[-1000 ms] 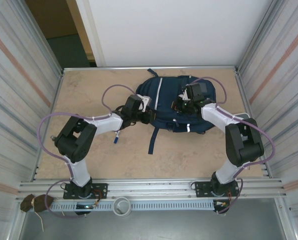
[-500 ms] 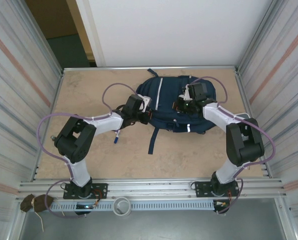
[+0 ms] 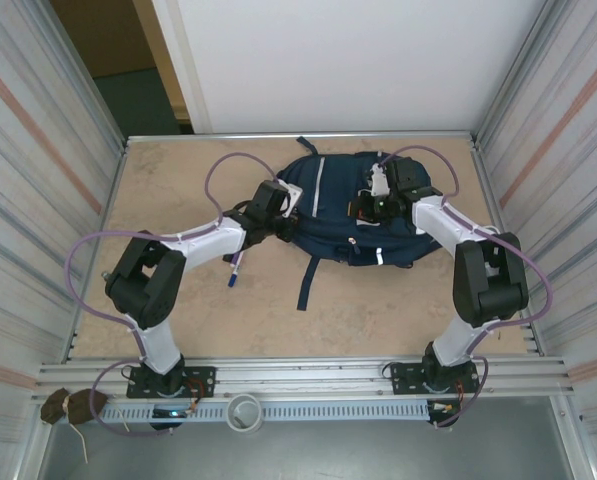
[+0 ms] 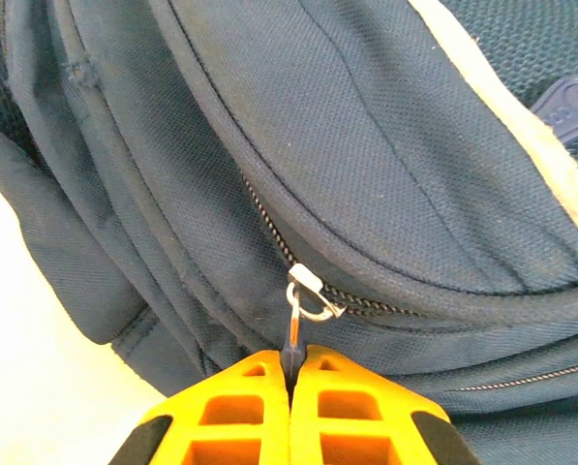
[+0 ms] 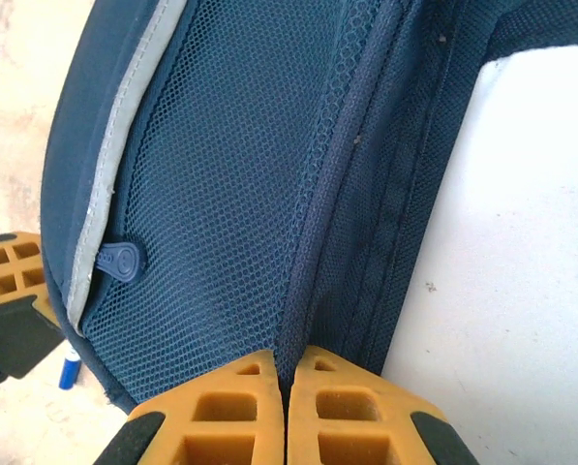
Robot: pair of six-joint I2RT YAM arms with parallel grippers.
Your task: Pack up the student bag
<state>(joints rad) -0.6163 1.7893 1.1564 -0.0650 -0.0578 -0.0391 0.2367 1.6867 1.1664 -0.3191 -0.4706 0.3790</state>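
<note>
While both claws are clamped, get the geometry straight. Top camera: the student bag [image 3: 348, 215] lies flat at the far middle of the table [image 3: 168, 190], wider left-to-right. The left gripper [image 3: 281, 226] is at its left edge and the right gripper [image 3: 371, 207] is on its upper face. A pen [image 3: 235, 270] sits on the table just beside the left arm, outside the bag. Left wrist camera adds what the top can't: the left gripper [image 4: 290, 368] is pinched shut on the zipper pull [image 4: 294, 334], with the slider [image 4: 305, 281] directly ahead of the tips. The teeth run up-left from the slider and off to the right, and you can't tell which side is open. Right wrist camera: the right gripper [image 5: 285, 373] is clenched on a ridge of bag fabric between the mesh panel [image 5: 211, 194] and the white patch [image 5: 521, 242], so I read it as your anchor. The left arm owns the zip, so pull along the tooth line, not straight back.
</note>
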